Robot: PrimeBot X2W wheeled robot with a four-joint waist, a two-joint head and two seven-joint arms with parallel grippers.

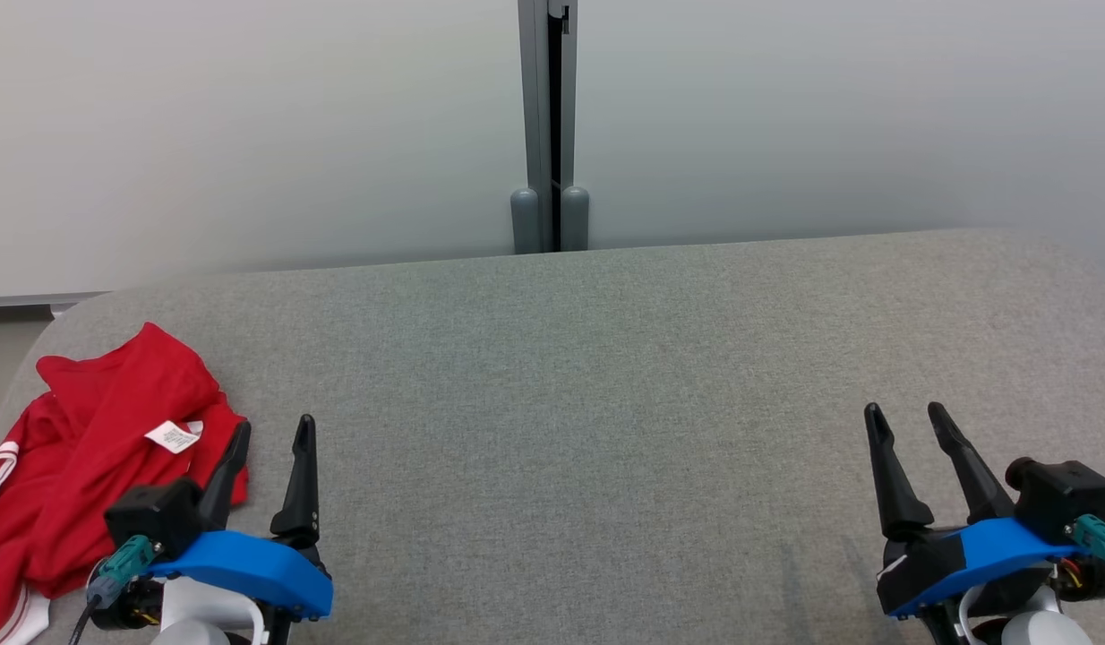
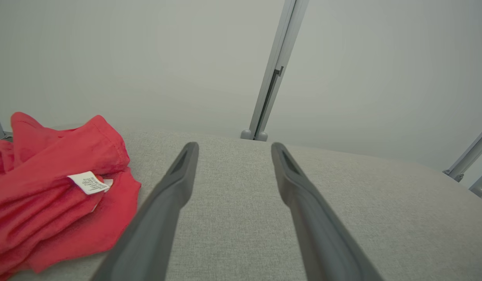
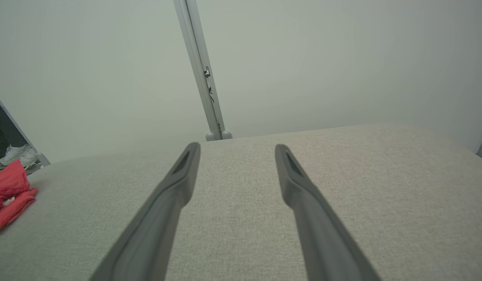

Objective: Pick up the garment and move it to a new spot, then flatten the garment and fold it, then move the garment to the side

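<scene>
Head view: crumpled red garment (image 1: 96,448) at bench (image 1: 561,403) left edge, just beside left gripper (image 1: 273,425), fingers spread wide, empty; right gripper (image 1: 903,409) also wide, well apart. Left wrist view: soft, light, limp cloth, probably saggy; raised fold by white label (image 2: 88,182) worth pinching. Right wrist view: open bench ahead, nothing blocking.

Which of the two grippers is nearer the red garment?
The left gripper: it hovers just beside the red garment, while the right gripper is far across the grey surface.
</scene>
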